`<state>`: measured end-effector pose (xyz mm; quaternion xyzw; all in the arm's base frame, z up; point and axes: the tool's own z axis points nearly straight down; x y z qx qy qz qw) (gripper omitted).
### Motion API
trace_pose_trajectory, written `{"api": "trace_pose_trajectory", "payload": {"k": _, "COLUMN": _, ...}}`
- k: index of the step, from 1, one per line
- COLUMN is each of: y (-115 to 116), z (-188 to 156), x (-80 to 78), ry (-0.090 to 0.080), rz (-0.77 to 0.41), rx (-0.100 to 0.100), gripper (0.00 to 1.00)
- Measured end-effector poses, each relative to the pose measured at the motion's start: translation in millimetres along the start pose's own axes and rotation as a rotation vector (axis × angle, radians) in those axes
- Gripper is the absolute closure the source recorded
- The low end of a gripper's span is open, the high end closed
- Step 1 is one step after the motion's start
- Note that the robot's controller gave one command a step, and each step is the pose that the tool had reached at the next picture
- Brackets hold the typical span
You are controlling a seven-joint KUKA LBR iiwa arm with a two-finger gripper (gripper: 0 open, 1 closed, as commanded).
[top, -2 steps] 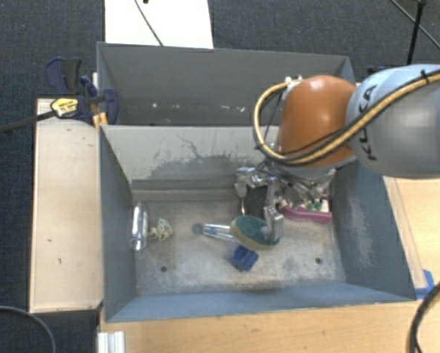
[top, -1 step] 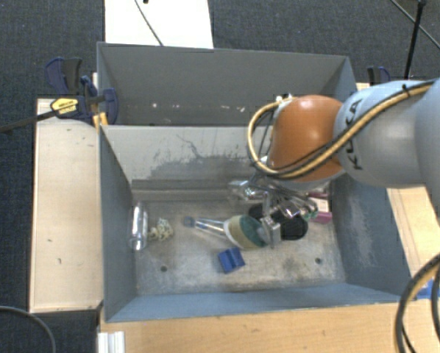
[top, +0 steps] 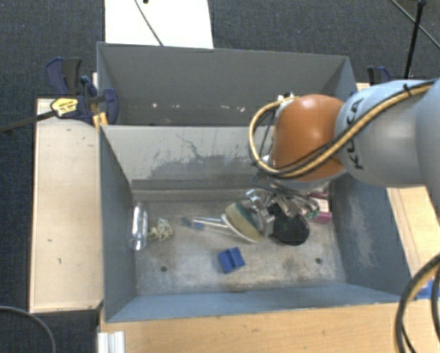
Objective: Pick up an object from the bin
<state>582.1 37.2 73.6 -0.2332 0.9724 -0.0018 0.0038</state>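
Note:
My gripper [top: 266,207] hangs low in the bin's right half, under the orange wrist cover. It sits just above a cream and dark green oval thing [top: 240,223] and a black rounded thing [top: 291,231] to the right of it. A thin tool with a blue tip [top: 200,224] lies just left of the oval thing, pointing towards it. A pink thing [top: 324,213] peeks out to the right of the gripper, partly hidden by the arm.
A small blue block [top: 231,259] lies near the bin's front, left of and below the gripper. At the left stand a clear plastic piece [top: 137,227] and a small crumpled greenish thing [top: 161,231]. The arm covers the back right of the bin.

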Motion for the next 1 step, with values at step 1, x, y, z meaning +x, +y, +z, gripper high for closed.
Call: {"api": "trace_pose_trajectory", "payload": {"k": 1, "y": 9.8, "z": -173.5, "x": 17.1, "ry": -0.004, "rz": -0.064, "rx": -0.001, "gripper": 1.00}}
